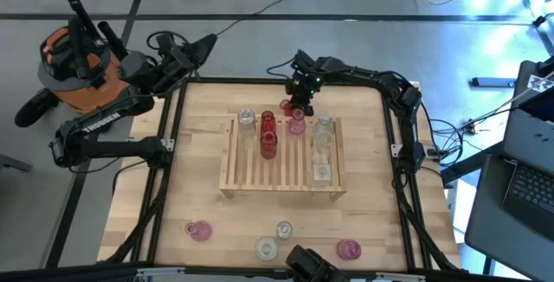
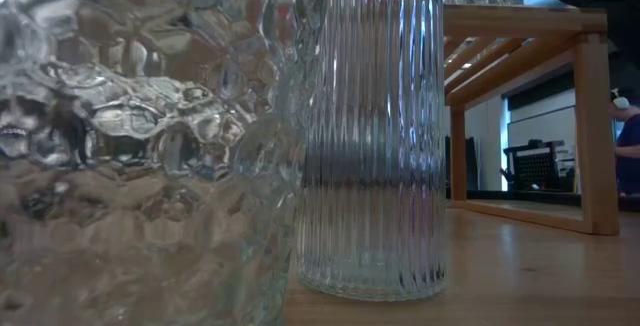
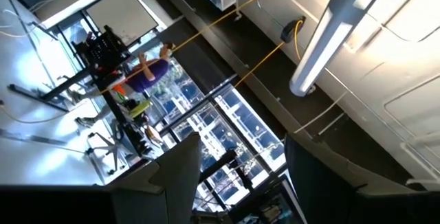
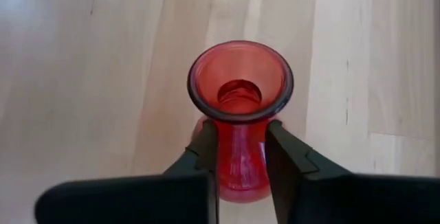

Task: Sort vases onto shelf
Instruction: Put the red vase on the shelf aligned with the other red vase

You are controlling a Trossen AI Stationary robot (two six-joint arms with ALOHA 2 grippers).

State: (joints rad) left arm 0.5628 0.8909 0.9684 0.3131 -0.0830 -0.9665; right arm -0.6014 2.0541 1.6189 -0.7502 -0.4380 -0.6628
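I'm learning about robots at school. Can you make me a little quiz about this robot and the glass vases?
1. True or false: the right gripper has its fingers on either side of a red vase's neck.
2. In the high view, how many vases stand on the bare tabletop along its near edge? A) two B) four C) seven
3. Fill in: the left gripper is off the table's far left corner, nowhere near the ____ of wooden slats.

Key
1. True. The right wrist view shows both fingers against the neck, below the flared rim.
2. B. Two pink, two clear.
3. shelf
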